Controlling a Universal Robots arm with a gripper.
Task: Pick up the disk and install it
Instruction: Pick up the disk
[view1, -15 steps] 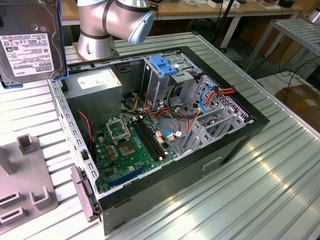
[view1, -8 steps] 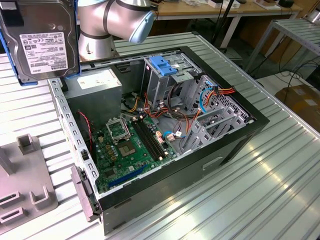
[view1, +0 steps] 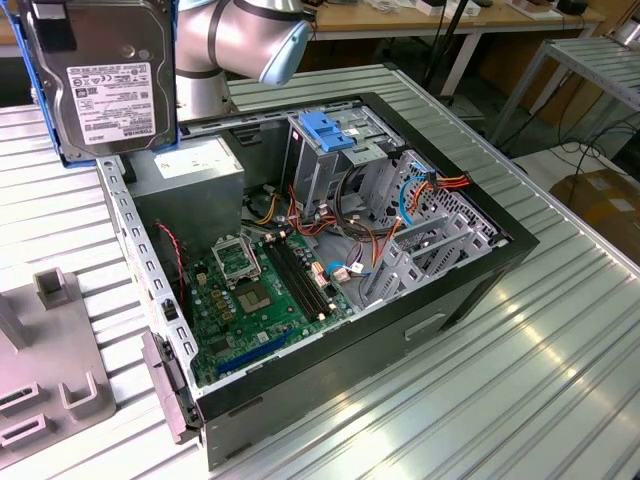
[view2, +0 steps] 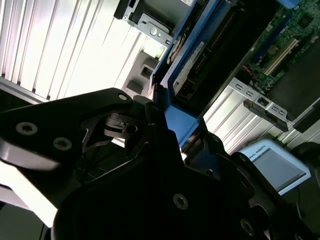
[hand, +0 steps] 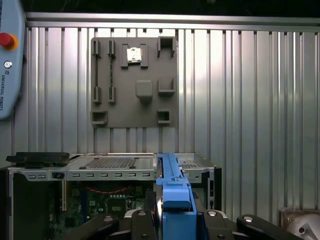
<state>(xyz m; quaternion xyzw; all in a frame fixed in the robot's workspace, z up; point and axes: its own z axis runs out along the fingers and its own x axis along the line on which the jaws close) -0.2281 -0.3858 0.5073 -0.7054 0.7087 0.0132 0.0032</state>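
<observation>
The disk (view1: 105, 85), a grey metal drive with a white label and a blue frame, hangs upright in the air at the exterior view's upper left, above the open computer case (view1: 450, 290) near its back left corner. In both wrist views my gripper (hand: 174, 222) is shut on the disk's blue edge (hand: 172, 192), with a black finger on either side. The same blue edge (view2: 182, 125) runs out from between the fingers (view2: 145, 117) over the case. The tall metal cage with a blue latch (view1: 330, 135) stands inside the case, to the right of the disk in the exterior view.
A grey box with a white label (view1: 190, 165) sits in the case just below the disk. The green motherboard (view1: 260, 290) and loose cables (view1: 350, 250) fill the case floor. A grey fixture plate (view1: 50, 380) lies on the ribbed metal table (view1: 520, 400). The arm's elbow (view1: 240, 40) is behind.
</observation>
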